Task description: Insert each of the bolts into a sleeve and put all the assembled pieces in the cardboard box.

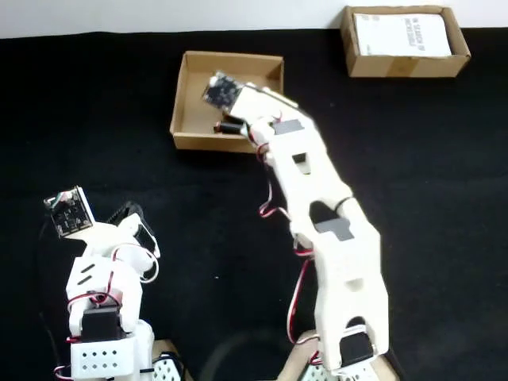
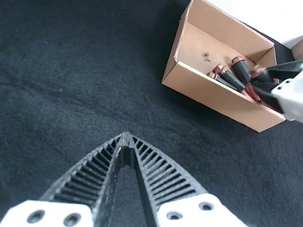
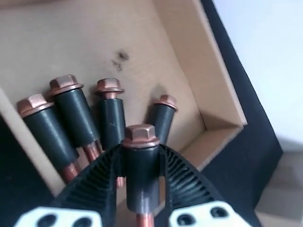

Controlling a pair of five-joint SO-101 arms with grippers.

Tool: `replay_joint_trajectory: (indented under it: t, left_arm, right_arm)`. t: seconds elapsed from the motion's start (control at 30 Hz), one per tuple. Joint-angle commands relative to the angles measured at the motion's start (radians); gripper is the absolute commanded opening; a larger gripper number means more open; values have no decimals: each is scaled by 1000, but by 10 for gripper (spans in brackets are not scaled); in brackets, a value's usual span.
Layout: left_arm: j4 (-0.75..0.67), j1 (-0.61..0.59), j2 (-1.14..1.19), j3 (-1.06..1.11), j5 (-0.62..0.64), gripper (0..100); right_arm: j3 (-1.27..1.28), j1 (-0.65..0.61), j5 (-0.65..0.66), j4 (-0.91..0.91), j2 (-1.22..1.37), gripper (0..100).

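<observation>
– Locating the left gripper (image 2: pixel 125 138): position and finger state?
– It sits low over the black desk (image 2: pixel 61 71), close to its own base and well apart from the box (image 2: pixel 215 94). Its fingers are together with the tips touching, and nothing is between them.
– State of the right gripper (image 3: pixel 140 151)?
– That arm is stretched out to the box, with the gripper over the near wall, toward the box's right end. Its fingers (image 3: pixel 97 184) are clamped on one piece (image 3: pixel 141 177), a copper-coloured bolt seated in a black sleeve. The hex head stands past the fingertips, and the shank end shows at the sleeve's other end.
– Contents of the box?
– Four more pieces (image 3: pixel 75 111) lie on the box floor beyond the held one. They are side by side, each a bolt in a sleeve, with the heads pointing away from the gripper.
– Farther back?
– A second box (image 1: pixel 405 65) stands at the far right of the desk, well apart from the first. A white booklet (image 1: pixel 401 33) lies inside it.
</observation>
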Motion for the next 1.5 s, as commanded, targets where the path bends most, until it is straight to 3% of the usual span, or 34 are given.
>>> replay_joint_trajectory:
  t: [0.0,0.37,0.53,0.67,0.77,0.9,1.03,1.47]
  left_arm:
    - [2,-7,-2,18,-5,10]
    - [2,25,-2,18,-5,11]
    - [2,25,-2,18,-5,11]
    - [2,25,-2,18,-5,11]
    - [0,27,-2,18,-5,13]
    - [0,27,-2,18,-5,14]
    - [0,27,-2,18,-34,14]
    - [6,51,-1,18,-80,10]
  right_arm:
    - [-134,-39,101,-5,67,8]
    - [-249,-94,144,-1,156,8]
    - [-255,-122,-60,5,151,8]
    - [-248,-148,-95,213,99,23]
    - [-251,-151,-100,398,61,104]
    - [-255,-143,-100,492,2,201]
    - [-255,-136,-101,573,-120,209]
    - [-254,-101,-643,869,-782,209]
